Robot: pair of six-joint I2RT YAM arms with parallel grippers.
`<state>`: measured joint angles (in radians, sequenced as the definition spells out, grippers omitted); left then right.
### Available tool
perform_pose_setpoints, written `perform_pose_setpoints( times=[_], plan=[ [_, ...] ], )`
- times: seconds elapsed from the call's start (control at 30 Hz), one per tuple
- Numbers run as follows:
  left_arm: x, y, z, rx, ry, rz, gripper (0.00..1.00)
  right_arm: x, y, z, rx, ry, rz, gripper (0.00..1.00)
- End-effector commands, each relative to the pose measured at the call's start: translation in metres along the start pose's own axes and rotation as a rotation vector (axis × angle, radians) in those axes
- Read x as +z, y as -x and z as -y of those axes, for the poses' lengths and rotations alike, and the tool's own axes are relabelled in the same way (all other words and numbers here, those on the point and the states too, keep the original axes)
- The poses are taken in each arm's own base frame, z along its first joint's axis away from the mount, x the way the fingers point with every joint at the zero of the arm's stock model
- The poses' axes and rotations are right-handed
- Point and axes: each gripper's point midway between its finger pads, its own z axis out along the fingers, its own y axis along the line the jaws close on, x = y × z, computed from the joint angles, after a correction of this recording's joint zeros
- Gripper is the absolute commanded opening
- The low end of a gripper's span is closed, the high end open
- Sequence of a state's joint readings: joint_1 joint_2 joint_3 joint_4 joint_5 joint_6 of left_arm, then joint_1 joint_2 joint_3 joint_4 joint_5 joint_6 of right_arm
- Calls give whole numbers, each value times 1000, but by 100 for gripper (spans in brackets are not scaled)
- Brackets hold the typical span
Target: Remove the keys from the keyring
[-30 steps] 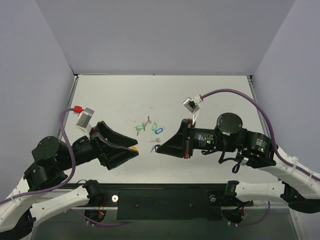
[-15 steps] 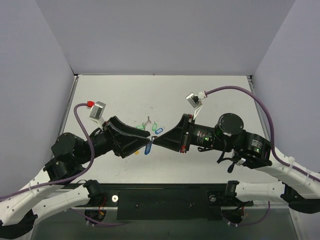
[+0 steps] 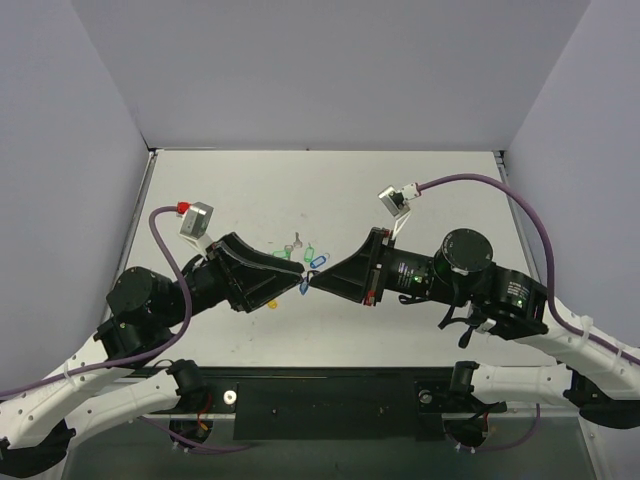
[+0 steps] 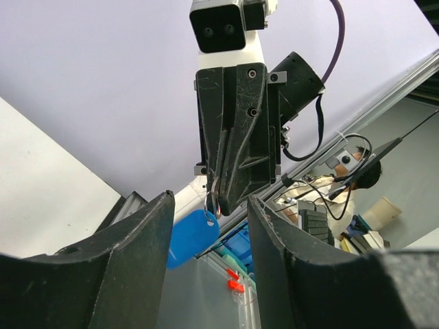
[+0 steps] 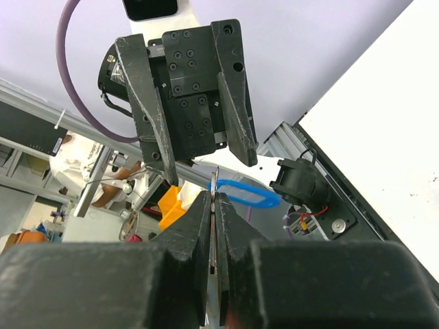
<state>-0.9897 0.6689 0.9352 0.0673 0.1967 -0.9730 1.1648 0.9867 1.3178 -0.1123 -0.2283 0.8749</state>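
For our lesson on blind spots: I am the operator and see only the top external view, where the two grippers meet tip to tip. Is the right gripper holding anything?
Observer: Yes. In its wrist view the right gripper is shut on a thin metal edge. I cannot tell whether it is a key or the ring.
Operator: Where is the blue tag?
Observer: The blue tag hangs in the air just off that gripper's tip.
Operator: And the left gripper?
Observer: The left gripper is open, with a finger on either side of the tag.
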Motion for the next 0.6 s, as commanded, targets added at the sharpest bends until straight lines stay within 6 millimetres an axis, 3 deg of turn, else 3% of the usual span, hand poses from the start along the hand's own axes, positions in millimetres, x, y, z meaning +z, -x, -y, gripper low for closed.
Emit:
perform_pose_setpoints(
  times=[0.0,0.57],
  plan=[
    [0,6,18,-4,-74,16,55,-8,22,-16,-14,57,92,0],
    [5,-2,16,-17,-81,-20,47,-8,22,-14,-13,48,98,0]
  ],
)
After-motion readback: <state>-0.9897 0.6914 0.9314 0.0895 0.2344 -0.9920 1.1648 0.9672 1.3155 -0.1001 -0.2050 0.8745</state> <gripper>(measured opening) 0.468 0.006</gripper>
